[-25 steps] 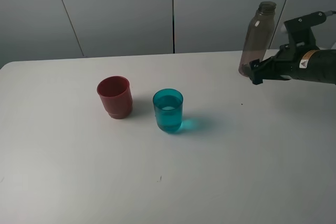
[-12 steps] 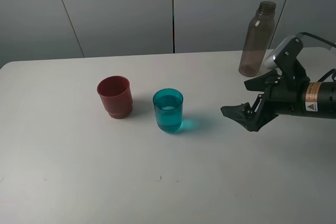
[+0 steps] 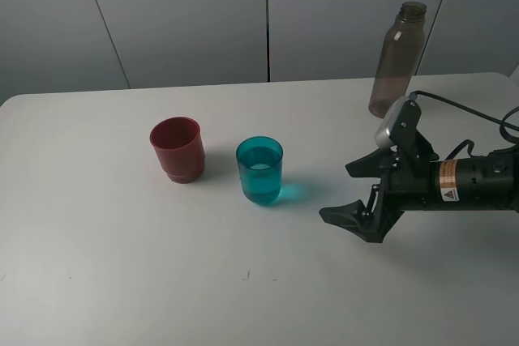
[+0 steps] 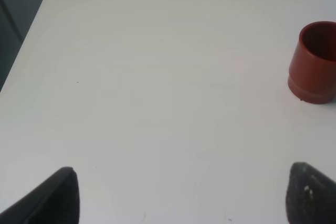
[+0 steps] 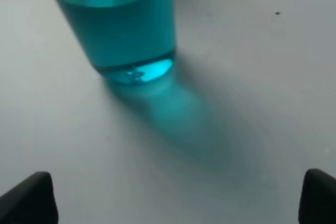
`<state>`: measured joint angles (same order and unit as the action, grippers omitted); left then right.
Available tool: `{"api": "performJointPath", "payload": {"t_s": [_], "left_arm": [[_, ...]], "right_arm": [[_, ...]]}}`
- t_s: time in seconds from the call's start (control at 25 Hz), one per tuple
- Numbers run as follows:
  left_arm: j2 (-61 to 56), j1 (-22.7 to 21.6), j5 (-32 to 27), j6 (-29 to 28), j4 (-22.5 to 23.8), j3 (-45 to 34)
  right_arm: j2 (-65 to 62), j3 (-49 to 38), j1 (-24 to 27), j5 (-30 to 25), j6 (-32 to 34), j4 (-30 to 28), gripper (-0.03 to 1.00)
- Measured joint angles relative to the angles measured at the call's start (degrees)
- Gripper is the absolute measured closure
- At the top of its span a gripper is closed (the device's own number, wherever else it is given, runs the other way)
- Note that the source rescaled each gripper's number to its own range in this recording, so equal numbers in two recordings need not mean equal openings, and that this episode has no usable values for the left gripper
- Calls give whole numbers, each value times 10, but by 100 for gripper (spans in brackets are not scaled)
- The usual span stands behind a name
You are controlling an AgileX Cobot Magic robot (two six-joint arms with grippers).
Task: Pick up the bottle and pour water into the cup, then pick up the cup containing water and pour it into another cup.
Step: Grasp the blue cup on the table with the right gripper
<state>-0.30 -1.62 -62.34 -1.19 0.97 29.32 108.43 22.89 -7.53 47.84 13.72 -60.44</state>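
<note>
The teal translucent cup point(image 3: 259, 171) stands mid-table with water in it; the right wrist view shows its lower half point(image 5: 118, 24) close up. Left of it stands the dull red cup point(image 3: 178, 149), upright, also seen in the left wrist view point(image 4: 314, 62). The smoky bottle point(image 3: 396, 59) stands upright at the back right, free of any grip. My right gripper point(image 3: 357, 192) is open and empty, pointing at the teal cup from its right, a short gap away. Its fingertips point(image 5: 26, 195) do not yet frame the cup. My left gripper point(image 4: 184, 195) is open over bare table, away from the red cup.
The white table point(image 3: 122, 265) ends at a grey panelled wall behind. A cable point(image 3: 478, 115) runs along the right arm, which lies low across the table's right side in front of the bottle.
My right gripper has left the bottle standing at the back right and moved forward and left, down towards the teal cup. The cups and the bottle have stayed put.
</note>
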Motion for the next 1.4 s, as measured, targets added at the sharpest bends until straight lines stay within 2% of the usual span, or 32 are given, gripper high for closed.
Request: {"api": "performJointPath", "payload": {"t_s": [0.28, 0.76, 1.4], "left_arm": [[0, 0, 0, 0, 0, 0], [0, 0, 0, 0, 0, 0], [0, 0, 0, 2, 0, 0]], "right_arm": [[51, 32, -15, 25, -36, 16, -2], [70, 108, -48, 41, -43, 15, -2], [91, 154, -94, 41, -43, 11, -2]]}}
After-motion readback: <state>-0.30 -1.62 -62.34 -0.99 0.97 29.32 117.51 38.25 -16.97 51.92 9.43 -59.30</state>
